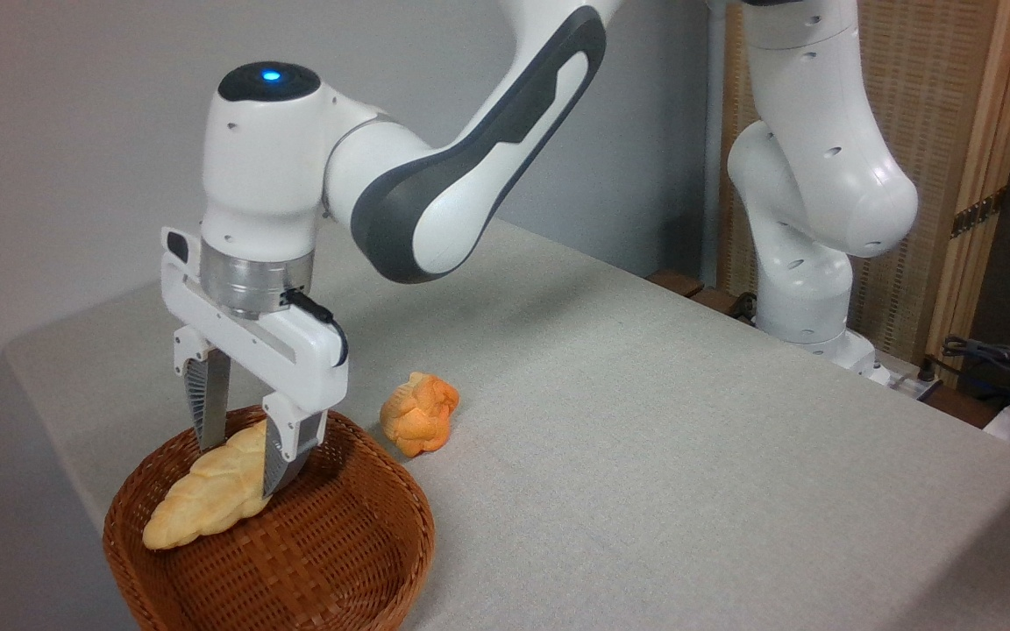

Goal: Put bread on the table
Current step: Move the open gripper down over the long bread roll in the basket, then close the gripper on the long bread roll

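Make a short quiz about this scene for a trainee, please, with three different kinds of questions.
1. True or false: the long pale braided bread loaf lies flat on the grey cloth table.
2. Which item sits outside the brown wicker basket? A) the loaf B) the small orange knotted bun
3. What do the gripper jaws straddle?

Key: 1. False, it is in the basket. 2. B. 3. The loaf's upper end.

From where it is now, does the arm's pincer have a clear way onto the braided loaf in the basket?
Probably yes: the pincer already straddles the upper end of the bread, nothing covering it in the basket.
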You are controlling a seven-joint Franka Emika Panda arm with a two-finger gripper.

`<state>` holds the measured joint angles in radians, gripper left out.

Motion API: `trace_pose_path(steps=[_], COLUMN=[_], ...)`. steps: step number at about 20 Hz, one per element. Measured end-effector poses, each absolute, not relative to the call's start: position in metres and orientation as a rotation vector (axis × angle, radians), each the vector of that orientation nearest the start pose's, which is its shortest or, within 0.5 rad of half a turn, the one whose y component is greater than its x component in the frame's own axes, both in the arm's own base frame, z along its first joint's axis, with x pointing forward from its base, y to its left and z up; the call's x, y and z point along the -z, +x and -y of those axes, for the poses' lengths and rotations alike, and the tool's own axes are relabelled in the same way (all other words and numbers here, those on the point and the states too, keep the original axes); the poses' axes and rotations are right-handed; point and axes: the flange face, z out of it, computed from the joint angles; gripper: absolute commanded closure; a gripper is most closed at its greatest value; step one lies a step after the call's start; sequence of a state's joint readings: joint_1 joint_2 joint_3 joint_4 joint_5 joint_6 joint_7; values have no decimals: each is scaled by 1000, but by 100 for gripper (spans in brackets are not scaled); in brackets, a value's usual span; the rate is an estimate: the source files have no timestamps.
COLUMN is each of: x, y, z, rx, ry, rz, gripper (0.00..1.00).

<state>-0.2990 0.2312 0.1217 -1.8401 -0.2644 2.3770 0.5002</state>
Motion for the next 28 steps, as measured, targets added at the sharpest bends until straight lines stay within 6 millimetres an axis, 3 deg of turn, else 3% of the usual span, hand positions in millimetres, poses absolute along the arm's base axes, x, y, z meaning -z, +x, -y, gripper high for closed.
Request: trace_pose_path(steps=[19,20,22,23,25,28], x=[-417,-415,-414,-414,-414,-415], y=[643,643,643,643,643,644], z=[130,130,131,131,131,131], rx=[513,509,506,506,508,512], ry=[-3091,-3091,-3091,-3091,-3091,-3090], rz=[-893,-894,-896,-896,-896,-897], gripper=[0,8,43,53,60,61])
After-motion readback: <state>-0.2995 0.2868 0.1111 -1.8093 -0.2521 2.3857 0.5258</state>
